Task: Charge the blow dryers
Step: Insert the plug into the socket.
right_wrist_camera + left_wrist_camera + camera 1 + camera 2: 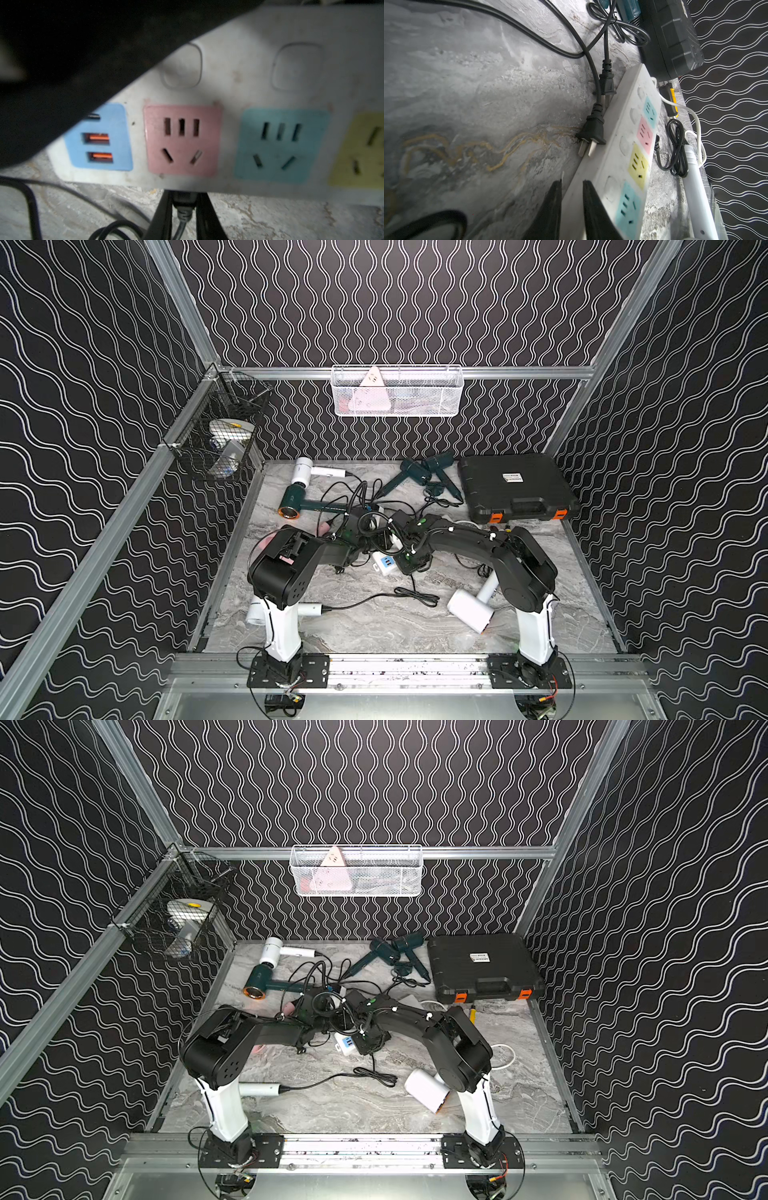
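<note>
Beside strip (239,72), right gripper (184,195), seemingly low

Near edge open, centre clogged
You can pass over bare bench (374,630) along the middle of the near edge, left of 1 white blow dryer (469,611); cords (415,596) sprawl across the centre around the power strip (380,560), and the black case (517,489) blocks the far right corner.

Left arm (291,568), right arm (457,537) inward (right fingers (161,216) clamped).
</note>
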